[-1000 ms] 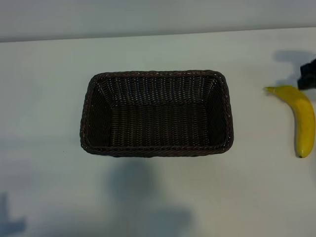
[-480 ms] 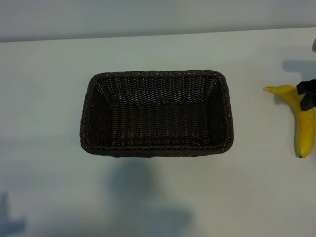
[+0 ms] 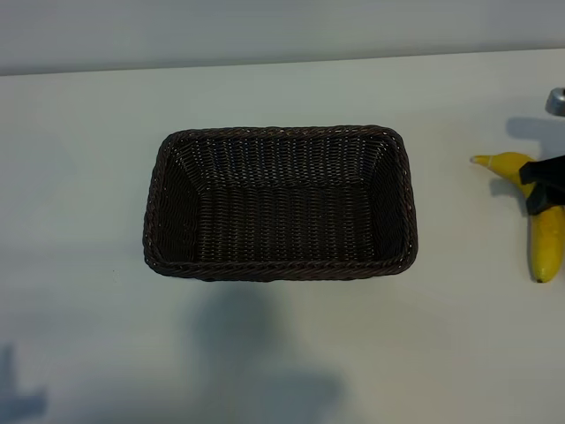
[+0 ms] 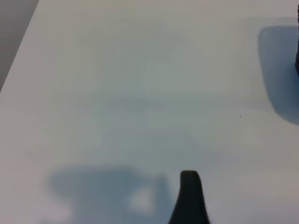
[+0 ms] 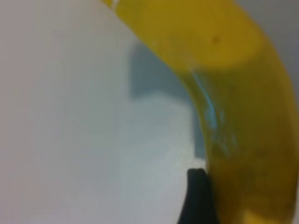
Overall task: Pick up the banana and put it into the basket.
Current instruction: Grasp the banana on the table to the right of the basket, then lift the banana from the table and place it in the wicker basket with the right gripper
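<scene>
The curved bright-yellow banana (image 3: 540, 212) is seen lying on the white table (image 3: 79, 177) at three o'clock of the rectangular dark brown woven wicker basket (image 3: 281, 265), well apart from it. The right gripper (image 3: 546, 184) is set over the banana's middle, fingers (image 5: 198, 196) spread and not yet clamped. The reach is judged in hand; closing and lifting are called for next. The left gripper (image 4: 243, 140) is parked open, away from both.

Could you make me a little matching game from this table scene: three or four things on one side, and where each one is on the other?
Things:
1. banana
2. basket
3. right gripper
4. table

Places:
A. middle of the table, nothing inside
B. over the banana's upper half, jaws open
C. right edge of the exterior view, outside the basket
D. white, beneath everything

Pairs: 1-C, 2-A, 3-B, 4-D
</scene>
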Robot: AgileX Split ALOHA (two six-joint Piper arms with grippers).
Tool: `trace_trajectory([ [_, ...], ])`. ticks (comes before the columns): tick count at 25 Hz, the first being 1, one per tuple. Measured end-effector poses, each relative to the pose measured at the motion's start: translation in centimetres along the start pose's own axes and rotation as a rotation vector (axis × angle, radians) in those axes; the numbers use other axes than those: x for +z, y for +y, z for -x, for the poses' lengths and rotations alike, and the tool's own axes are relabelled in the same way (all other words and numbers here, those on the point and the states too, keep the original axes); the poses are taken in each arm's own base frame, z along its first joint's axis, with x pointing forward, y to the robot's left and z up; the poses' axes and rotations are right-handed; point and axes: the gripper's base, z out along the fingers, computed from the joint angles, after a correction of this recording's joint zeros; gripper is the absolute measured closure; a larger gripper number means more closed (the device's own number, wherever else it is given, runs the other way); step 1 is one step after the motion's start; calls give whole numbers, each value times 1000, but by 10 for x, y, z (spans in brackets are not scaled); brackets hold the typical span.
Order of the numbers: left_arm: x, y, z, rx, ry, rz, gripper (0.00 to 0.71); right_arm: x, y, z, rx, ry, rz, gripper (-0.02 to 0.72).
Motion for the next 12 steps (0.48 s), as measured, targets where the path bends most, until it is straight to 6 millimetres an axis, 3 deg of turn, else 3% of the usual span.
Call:
trace_trajectory([
  [5,0,0,0,0,0,0,123,9,-2,0,6,17,-1,191],
  [8,0,0,0,0,0,0,123,9,-2,0,7,17,-1,283],
  [12,0,0,0,0,0,0,123,-2,0,1,-3,-4,-1,283],
])
